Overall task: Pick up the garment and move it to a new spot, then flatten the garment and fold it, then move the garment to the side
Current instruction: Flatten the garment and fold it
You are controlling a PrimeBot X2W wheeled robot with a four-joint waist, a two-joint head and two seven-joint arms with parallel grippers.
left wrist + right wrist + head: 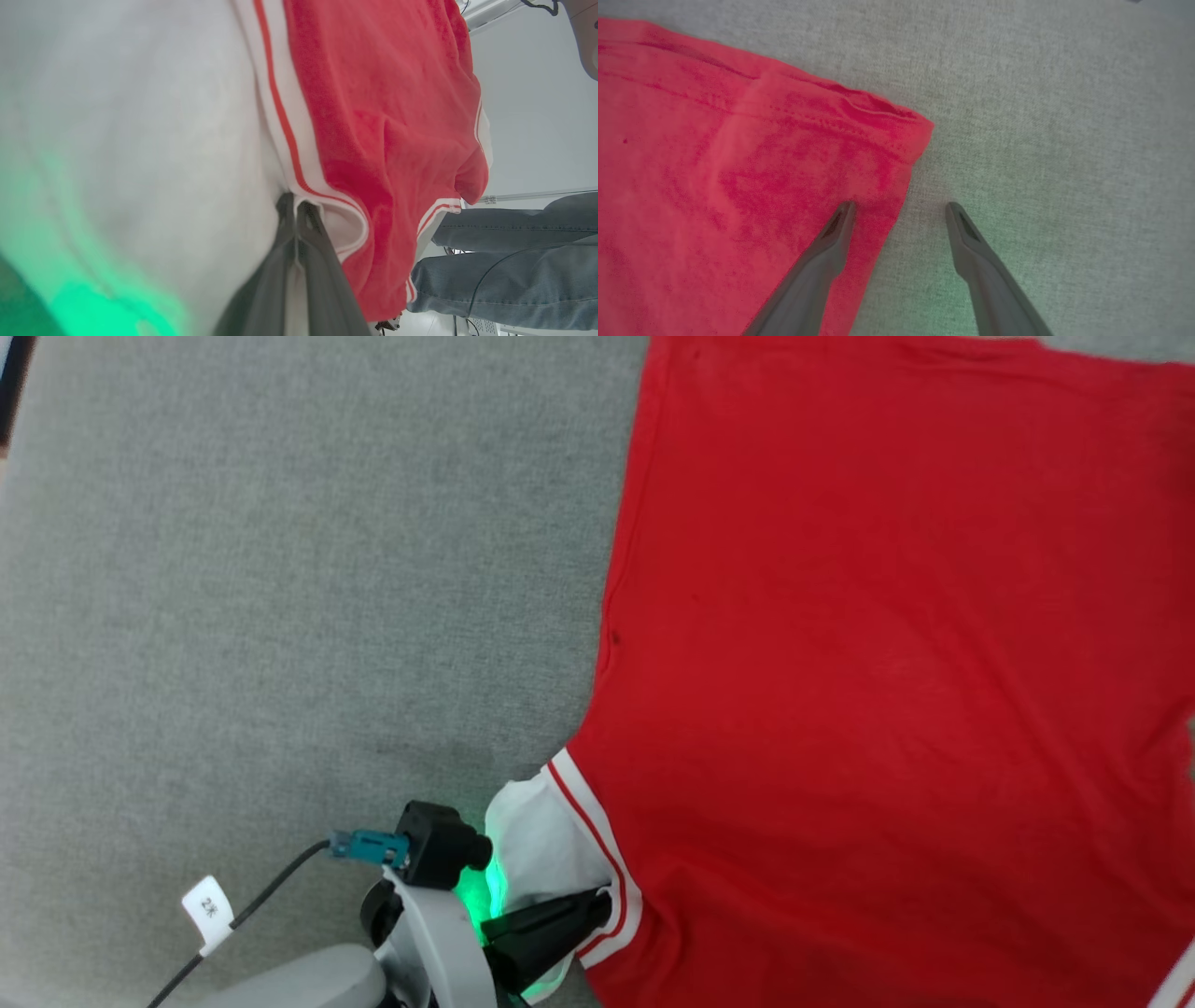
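Head view, left to right.
- Left half of the frame: bare grey surface [233, 569], woven texture, open from the upper left corner down to the lower left.
- Lower left: a dark cable [271, 887] with a white tag [207, 907] runs in beside the arm.
- Bottom centre: left gripper [602, 899], fingers pressed together on the garment [887, 663] at the striped band [597, 831] of a sleeve. The white sleeve panel [532, 840] is bunched just left of the fingers and lit green.
- Right half: the garment lies spread and fairly flat, red side up. Its left edge runs from top centre down to the sleeve. Its top edge lies close under the frame's top. Its right and bottom sides run out of frame.

Left wrist view.
- Left: white panel, blurred.
- Centre: left gripper [295, 207] closed, with the band's edge pinched at the tips.
- Right of that: red fabric [373, 116].
- Lower right: a person's legs [514, 270] in jeans.

Right wrist view.
- Left: a garment [714, 163] corner, its hem reaching upper centre.
- Bottom centre: right gripper [900, 205] spread wide, holding nothing. One finger is over red fabric just inside the side edge, the other over grey surface [1064, 140], and the edge passes between them. I cannot tell whether the tips touch anything.
- Right half: open grey surface.
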